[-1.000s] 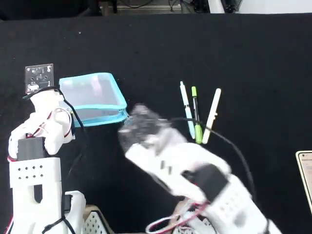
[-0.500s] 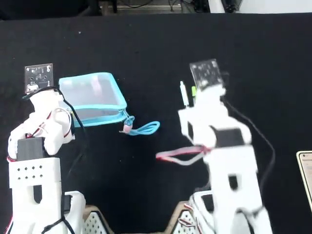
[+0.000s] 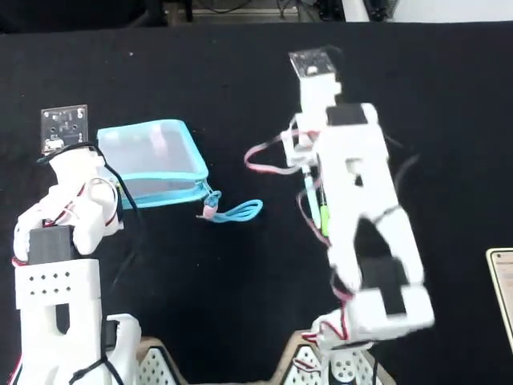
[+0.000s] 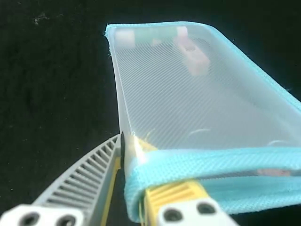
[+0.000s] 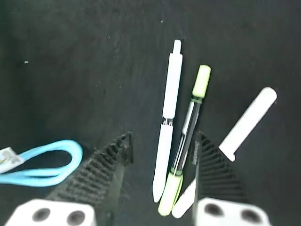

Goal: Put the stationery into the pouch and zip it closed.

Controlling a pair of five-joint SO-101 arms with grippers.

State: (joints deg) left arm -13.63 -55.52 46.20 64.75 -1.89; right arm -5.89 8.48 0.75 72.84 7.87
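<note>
The translucent pouch (image 3: 151, 159) with blue edging lies at the left of the black table. My left gripper (image 4: 129, 155) is shut on its near corner, and a few small white and pink items (image 4: 190, 54) show through the mesh. Its blue strap (image 3: 239, 212) trails off the zip end. Three pens lie side by side: a white pen (image 5: 167, 117), a green pen (image 5: 188, 134) and a white marker (image 5: 245, 125). My right gripper (image 5: 162, 137) hangs open above them, one finger on each side of the white and green pens. In the high view the right arm (image 3: 346, 152) covers most of the pens.
A pale phone (image 3: 502, 287) lies at the table's right edge. The strap loop (image 5: 43, 167) sits to one side of the right gripper. Bare black table (image 3: 200, 72) stretches behind the pouch and pens.
The right arm has swung from the pouch's zip end across to the pens and stretched out over them. The strap now lies loose on the table. The left arm has kept still.
</note>
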